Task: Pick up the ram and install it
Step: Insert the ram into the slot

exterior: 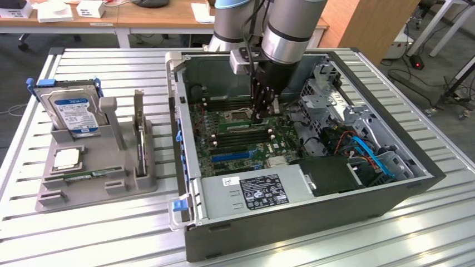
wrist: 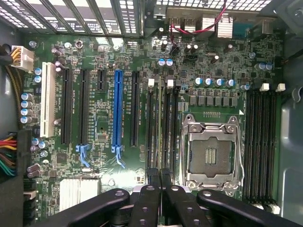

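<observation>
The ram (wrist: 159,127) is held edge-up just above a motherboard slot beside the empty processor socket (wrist: 211,151). In the exterior view the ram (exterior: 239,127) shows as a thin green strip among the dark slots. My gripper (wrist: 159,176) is shut, its black fingers (wrist: 152,182) pressed together. Their tips sit right on the ram's top edge, toward one end of the slot. In the exterior view the gripper (exterior: 260,115) reaches straight down into the open computer case (exterior: 297,222). The tips pinch the board.
At the exterior view's left a grey holder (exterior: 97,192) carries a silver hard drive (exterior: 73,111), a square processor chip (exterior: 67,159) and another green stick (exterior: 88,176) lying flat. Inside the case are a power supply (exterior: 252,192), drive cages and blue cables (exterior: 371,153) to the right.
</observation>
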You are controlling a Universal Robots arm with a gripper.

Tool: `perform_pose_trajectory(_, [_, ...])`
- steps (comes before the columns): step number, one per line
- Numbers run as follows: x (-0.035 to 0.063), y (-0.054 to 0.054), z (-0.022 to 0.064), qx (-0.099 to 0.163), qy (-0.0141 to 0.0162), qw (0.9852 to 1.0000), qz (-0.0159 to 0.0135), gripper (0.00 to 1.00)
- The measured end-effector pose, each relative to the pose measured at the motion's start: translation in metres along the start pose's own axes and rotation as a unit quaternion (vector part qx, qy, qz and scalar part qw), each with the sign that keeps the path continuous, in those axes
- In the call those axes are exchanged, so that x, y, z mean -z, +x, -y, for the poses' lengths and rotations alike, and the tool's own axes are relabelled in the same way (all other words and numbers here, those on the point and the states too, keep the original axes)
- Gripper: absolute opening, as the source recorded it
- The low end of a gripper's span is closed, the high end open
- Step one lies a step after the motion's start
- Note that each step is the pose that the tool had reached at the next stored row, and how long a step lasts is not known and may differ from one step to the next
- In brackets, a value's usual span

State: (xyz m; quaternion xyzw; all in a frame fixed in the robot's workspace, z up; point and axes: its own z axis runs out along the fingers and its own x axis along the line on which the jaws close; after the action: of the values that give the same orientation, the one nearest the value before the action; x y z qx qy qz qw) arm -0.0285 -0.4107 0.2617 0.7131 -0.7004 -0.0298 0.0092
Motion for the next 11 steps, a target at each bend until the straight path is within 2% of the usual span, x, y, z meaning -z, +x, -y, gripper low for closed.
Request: perform_pose_trajectory(11, [-0.0047, 0.0002, 0.0003, 0.0, 0.0, 1.0, 0.0, 0.11])
